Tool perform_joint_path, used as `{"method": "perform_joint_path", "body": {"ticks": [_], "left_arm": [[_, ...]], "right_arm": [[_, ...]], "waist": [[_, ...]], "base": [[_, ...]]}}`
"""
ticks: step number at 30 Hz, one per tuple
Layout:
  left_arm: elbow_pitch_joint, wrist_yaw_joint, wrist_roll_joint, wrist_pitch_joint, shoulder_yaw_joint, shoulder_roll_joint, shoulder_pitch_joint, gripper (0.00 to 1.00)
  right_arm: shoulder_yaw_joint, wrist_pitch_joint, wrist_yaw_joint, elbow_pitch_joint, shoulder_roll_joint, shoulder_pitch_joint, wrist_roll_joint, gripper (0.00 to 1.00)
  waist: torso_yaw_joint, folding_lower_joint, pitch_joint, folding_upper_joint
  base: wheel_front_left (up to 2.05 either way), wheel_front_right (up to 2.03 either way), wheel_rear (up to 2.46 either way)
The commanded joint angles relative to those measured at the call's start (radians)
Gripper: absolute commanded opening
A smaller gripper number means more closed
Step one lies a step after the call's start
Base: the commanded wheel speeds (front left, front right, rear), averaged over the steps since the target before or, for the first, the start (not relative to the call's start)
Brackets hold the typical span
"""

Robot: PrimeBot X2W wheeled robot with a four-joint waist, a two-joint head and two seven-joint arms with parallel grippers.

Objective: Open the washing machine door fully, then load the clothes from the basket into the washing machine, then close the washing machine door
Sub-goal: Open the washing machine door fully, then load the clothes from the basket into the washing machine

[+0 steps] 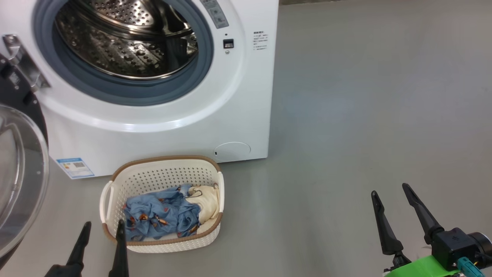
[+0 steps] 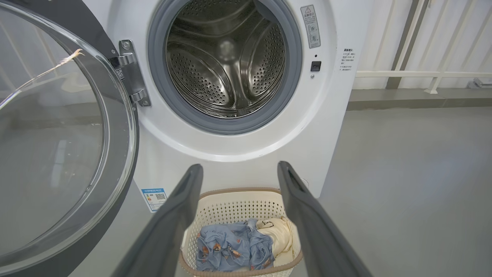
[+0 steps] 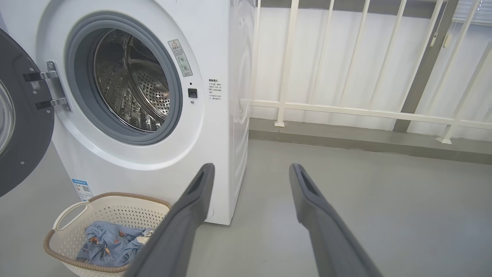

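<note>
White front of the washing machine (image 1: 153, 127) at the upper left of the head view, top cut off by the frame. Steel drum (image 1: 127, 42) bare to view inside the grey-blue seal (image 1: 127, 94). At the left edge, washing machine door (image 1: 19, 173) wide open, only part of the glass dome and black rim in frame. On the grey floor (image 1: 365, 96) just before the machine, basket (image 1: 161, 173) with the clothes (image 1: 161, 215) inside: blue printed garment to the left, cream one against the right wall. At bottom left, left gripper (image 1: 104, 223), fingers parted, holding nothing. One tip overlapping the basket's near-left rim; above it, not touching. At lower right, right gripper (image 1: 389, 188), spread wide, empty, well apart from the basket.

From the left wrist: both fingers apart and empty, framing the basket below the drum mouth. Near rim of the basket cut off at the bottom edge. Door to the left on its metal hinge (image 2: 130, 73), glass full of reflections. Blue sticker (image 2: 153, 198) partly hidden behind the left finger.

From the right wrist: fingers wide and empty over bare floor. Basket at lower left, right half hidden by a finger; cream garment barely visible. Door cropped at the left edge. White railing (image 3: 346, 107) beyond the machine.
</note>
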Motion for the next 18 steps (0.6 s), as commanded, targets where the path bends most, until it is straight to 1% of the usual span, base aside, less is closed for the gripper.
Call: {"method": "perform_joint_path", "body": {"ticks": [1,10,18], "left_arm": [[-0.019,0.014,0.002,0.000,0.038,0.016,-0.041,1.00],[-0.020,0.032,-0.002,0.000,0.043,0.023,-0.040,1.00],[-0.016,0.036,-0.007,-0.002,0.039,0.025,-0.042,1.00]], "right_arm": [[0.029,-0.012,0.002,-0.025,-0.009,-0.027,-0.003,1.00],[0.030,-0.012,0.002,-0.021,-0.006,-0.030,0.002,1.00],[0.030,-0.012,0.002,-0.016,-0.007,-0.034,0.004,1.00]], "waist": [[-0.015,0.0000,0.003,0.0000],[-0.021,0.0000,0.010,0.0000],[-0.018,0.0000,0.009,0.0000]], "base": [[0.00,0.00,0.00],[0.00,0.00,0.00],[0.00,0.00,0.00]]}}
